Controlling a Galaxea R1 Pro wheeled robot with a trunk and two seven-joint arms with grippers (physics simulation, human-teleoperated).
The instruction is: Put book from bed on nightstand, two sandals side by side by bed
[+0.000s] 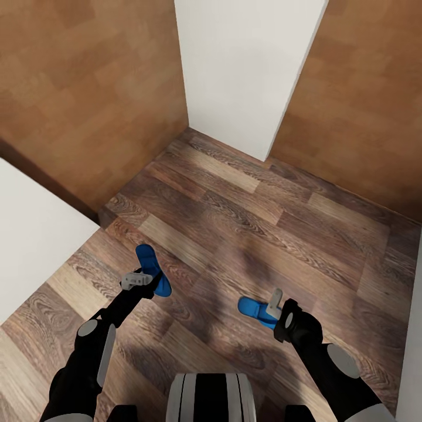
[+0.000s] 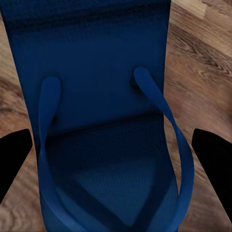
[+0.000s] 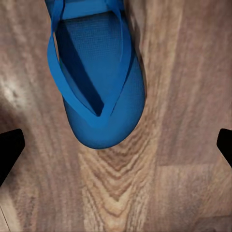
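Flanking open floor (image 1: pixel 246 234), 2 sandals (image 1: pixel 153 266) near grippers

The floor (image 1: pixel 246 199) is dark wood plank with strong grain, running across the near and middle ground. At far centre a white wall (image 1: pixel 246 70) stands, narrowing toward the floor. Lighter brown wood-patterned panels flank it, one at far left (image 1: pixel 88 88) and one at far right (image 1: pixel 369 99). A pale flat surface (image 1: pixel 29 246) fills the near left edge. Soft shadows lie on the planks.
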